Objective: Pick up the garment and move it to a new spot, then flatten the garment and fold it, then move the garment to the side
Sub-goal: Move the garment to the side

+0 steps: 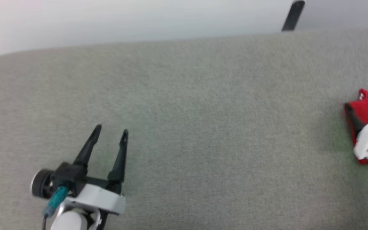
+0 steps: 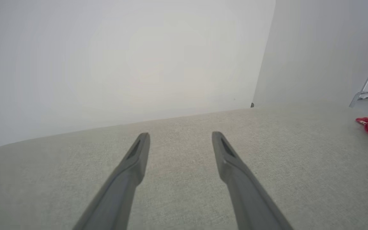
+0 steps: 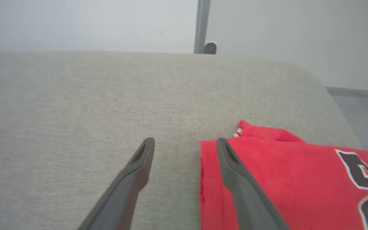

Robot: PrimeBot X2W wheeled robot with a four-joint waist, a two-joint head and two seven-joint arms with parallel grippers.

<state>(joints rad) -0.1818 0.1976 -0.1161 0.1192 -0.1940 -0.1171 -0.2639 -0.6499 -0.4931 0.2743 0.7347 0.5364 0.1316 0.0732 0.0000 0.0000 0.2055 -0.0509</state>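
A broad bench covered in pale grey woven fabric spreads across the head view, its far edge rounded. Behind it stands a plain off-white wall. One dark slanted post rises past the bench's far edge at 1 o'clock.

There is one garment, bright red, lying on the bench at 3 o'clock, cut off by the edge of the head view. The right wrist view shows black lettering edged in white on it and a scrap of red-and-white striped trim at its far corner.

There are two tools, each with two long dark fingers. The left tool sits at 8 o'clock, well apart from the garment, fingers pointing toward 12 and spread apart with nothing between them. The right tool is at the garment; its fingers are parted too, one lying over the red cloth near its edge, the other over bare bench, gripping nothing.
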